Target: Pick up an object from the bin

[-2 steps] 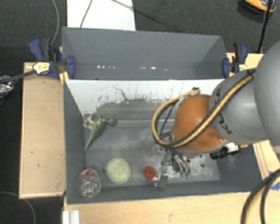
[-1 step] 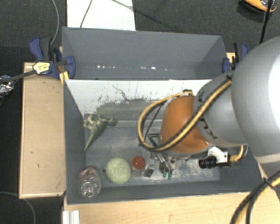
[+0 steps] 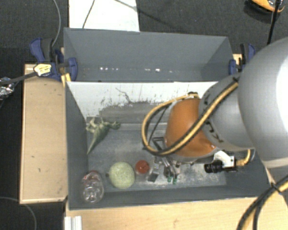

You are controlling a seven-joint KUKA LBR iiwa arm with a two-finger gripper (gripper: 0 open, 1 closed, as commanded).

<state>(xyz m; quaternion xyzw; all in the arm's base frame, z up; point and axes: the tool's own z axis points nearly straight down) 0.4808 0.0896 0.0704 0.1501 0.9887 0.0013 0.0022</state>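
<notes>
While the arm reaches into the grey metal bin from the right, its wrist, under an orange cover, hangs low over the right-hand part of the bin floor. Yellow and black cables loop around the cover on its left side. Below the cover the fingers point down at the floor close to the front wall, somewhat right of the middle of the bin. From this angle it cannot be told how far apart they stand, nor whether they hold anything.

Nearest to them lies a small red ball, just beside them on the left and close to the front wall; whether it touches them cannot be made out. Next to that ball, further left, sits a larger pale green ball, also by the front wall. A clear, glassy round thing lies in the front left corner, near the green ball. A green toy dinosaur lies well apart from the fingers, against the left wall toward the back. To the right of the fingers, under the arm, a black and white plug sticks out over the floor.
</notes>
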